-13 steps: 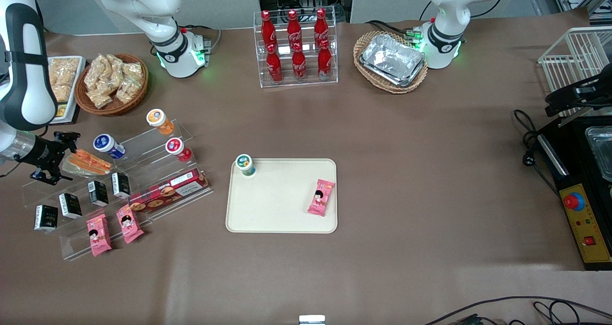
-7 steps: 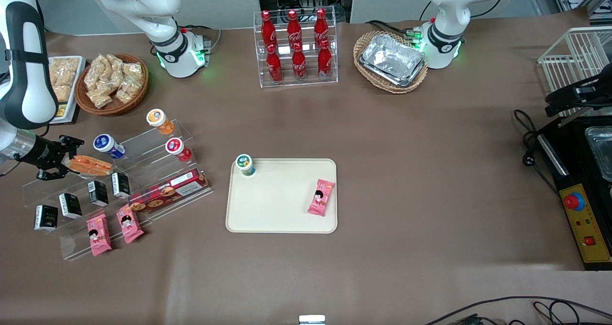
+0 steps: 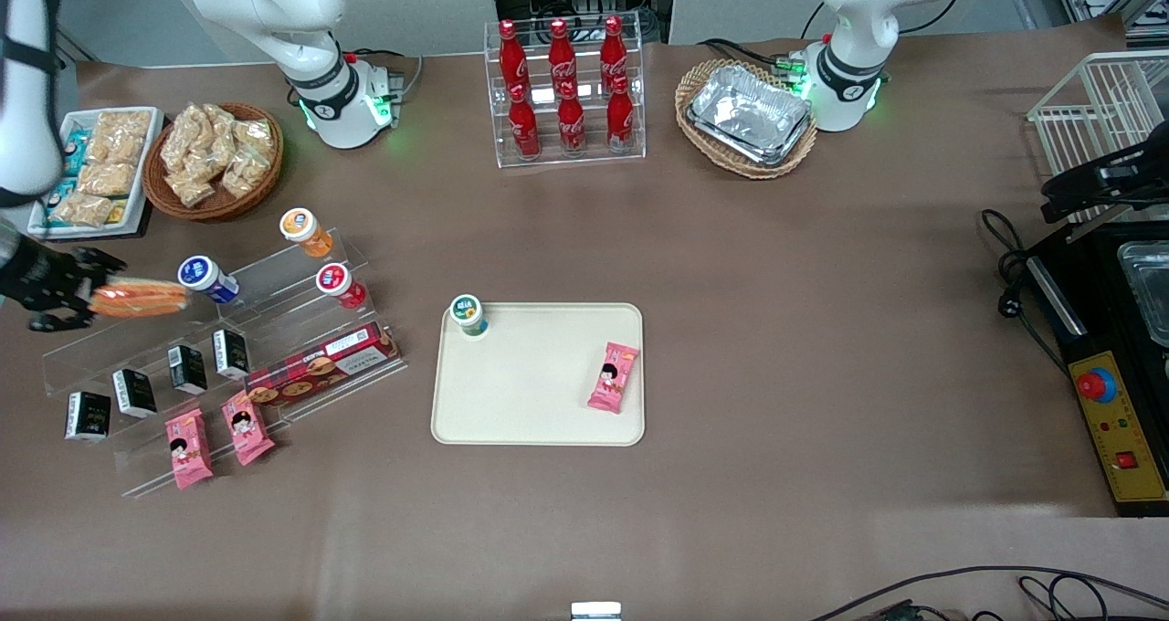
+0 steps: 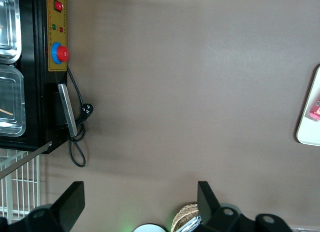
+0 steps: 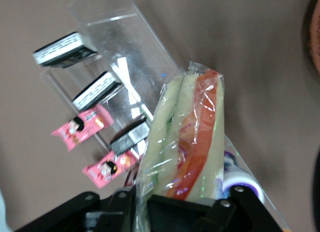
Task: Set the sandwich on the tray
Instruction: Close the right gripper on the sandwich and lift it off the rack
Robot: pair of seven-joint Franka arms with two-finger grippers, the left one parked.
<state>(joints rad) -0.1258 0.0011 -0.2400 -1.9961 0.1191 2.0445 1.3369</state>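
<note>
My right gripper [image 3: 78, 292] is shut on the sandwich [image 3: 137, 297], a clear-wrapped wedge with orange and cream layers. It holds it lifted above the top step of the clear acrylic shelf [image 3: 219, 347], at the working arm's end of the table. In the right wrist view the sandwich [image 5: 187, 137] stands between my fingers [image 5: 122, 204], with the shelf [image 5: 115, 66] below it. The cream-beige tray [image 3: 539, 411] lies flat mid-table, toward the parked arm from the shelf. A small round tub [image 3: 469, 314] and a pink snack packet [image 3: 614, 376] lie on it.
The shelf holds small round tubs [image 3: 208, 277], black cartons [image 3: 137, 391], a long red biscuit box [image 3: 321, 363] and pink packets [image 3: 219, 434]. A wicker basket of snacks [image 3: 215, 160], a white dish [image 3: 91, 173], a cola rack [image 3: 566, 91] and foil trays [image 3: 749, 114] stand farther from the camera.
My gripper has closed on the sandwich and lifted it off the shelf's top step, moving up and toward the table's edge at the working arm's end.
</note>
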